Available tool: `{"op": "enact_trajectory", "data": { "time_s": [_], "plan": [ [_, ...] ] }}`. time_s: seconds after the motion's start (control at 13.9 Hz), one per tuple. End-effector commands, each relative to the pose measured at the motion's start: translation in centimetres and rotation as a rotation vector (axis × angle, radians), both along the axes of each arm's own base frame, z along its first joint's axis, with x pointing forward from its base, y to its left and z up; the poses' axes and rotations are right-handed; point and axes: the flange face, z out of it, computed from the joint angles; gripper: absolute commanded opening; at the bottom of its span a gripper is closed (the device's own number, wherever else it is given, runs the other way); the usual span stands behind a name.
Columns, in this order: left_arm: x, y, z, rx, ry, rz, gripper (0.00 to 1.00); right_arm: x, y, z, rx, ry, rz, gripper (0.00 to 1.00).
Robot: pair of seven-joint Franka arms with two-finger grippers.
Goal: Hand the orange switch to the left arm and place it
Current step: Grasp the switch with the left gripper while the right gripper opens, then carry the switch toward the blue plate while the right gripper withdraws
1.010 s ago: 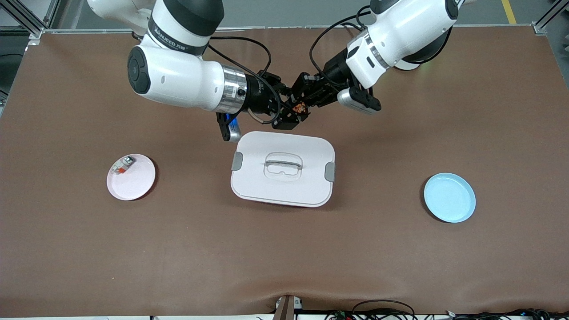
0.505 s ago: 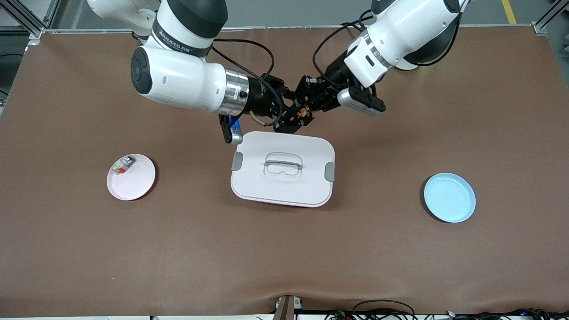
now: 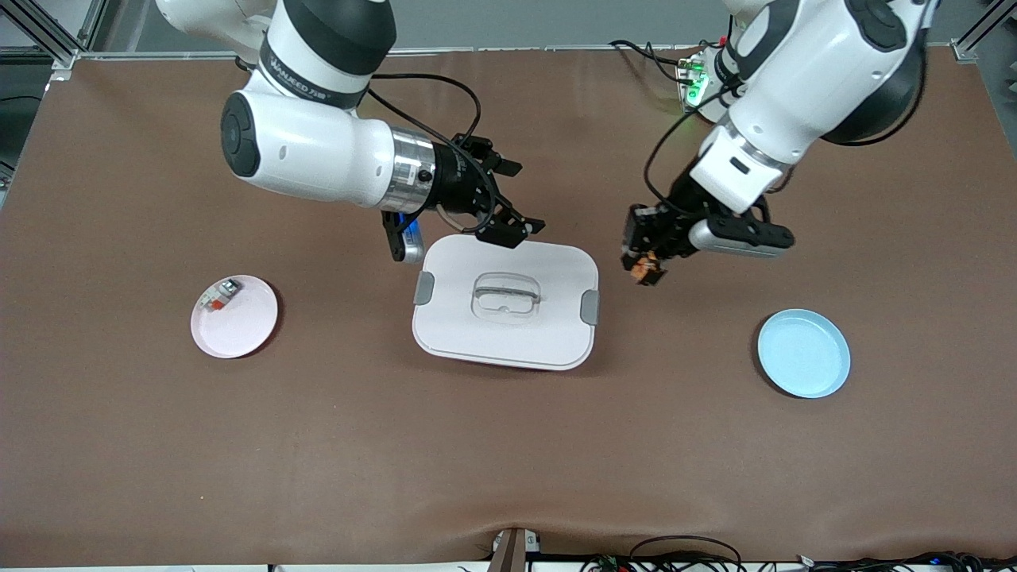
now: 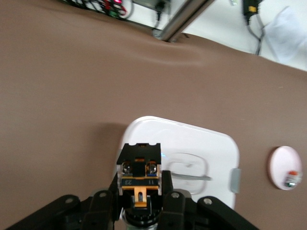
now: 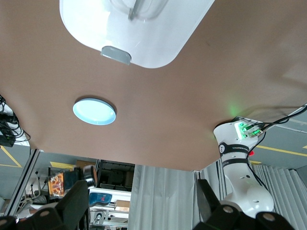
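Note:
The orange switch (image 3: 650, 272), a small black block with orange parts, is held in my left gripper (image 3: 645, 262) above the bare table, just beside the box's end toward the left arm. In the left wrist view the switch (image 4: 139, 168) sits clamped between the fingers of the left gripper (image 4: 140, 191). The white lidded box (image 3: 506, 300) lies at the table's middle and also shows in the left wrist view (image 4: 201, 143). My right gripper (image 3: 520, 199) is open and empty, over the box's edge nearest the robots; in the right wrist view the right gripper (image 5: 142, 203) has spread fingers (image 5: 72, 206).
A light blue plate (image 3: 803, 353) lies toward the left arm's end of the table. A pink plate (image 3: 248, 327) with a small white-grey piece (image 3: 219, 295) lies toward the right arm's end. Cables hang along the table's front edge.
The two grippers met above the box's edge with the switch between them. The right gripper opened; the left gripper carried the switch away toward the left arm's end, past the box.

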Motion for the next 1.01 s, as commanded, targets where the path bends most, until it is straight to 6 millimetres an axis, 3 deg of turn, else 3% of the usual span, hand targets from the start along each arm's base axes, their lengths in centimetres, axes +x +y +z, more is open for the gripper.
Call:
{"op": "enact_trajectory", "data": {
  "time_s": [0.0,0.14,0.36,0.65,0.79,0.94],
  "plan": [
    [1.6,0.9,1.0,0.077,0.008,-0.038,0.00,0.4,-3.2,1.8,-0.004,-0.036,0.068,1.00],
    [2.4,1.9,0.6,0.123,0.015,-0.050,0.00,0.7,-6.3,2.9,-0.004,-0.089,0.149,1.00],
    [2.9,2.6,-0.2,0.163,0.021,-0.069,0.00,1.3,-12.5,3.7,-0.011,-0.159,0.289,1.00],
    [4.2,7.0,-0.9,0.219,0.041,-0.120,0.00,0.7,-19.3,2.3,-0.072,-0.318,0.493,1.00],
    [4.1,9.0,-0.8,0.249,0.076,-0.148,0.00,0.3,-21.7,1.2,-0.126,-0.380,0.595,1.00],
    [4.9,12.5,0.1,0.272,0.078,-0.185,0.00,0.0,-23.4,0.1,-0.251,-0.434,0.738,1.00]
  ]
}}
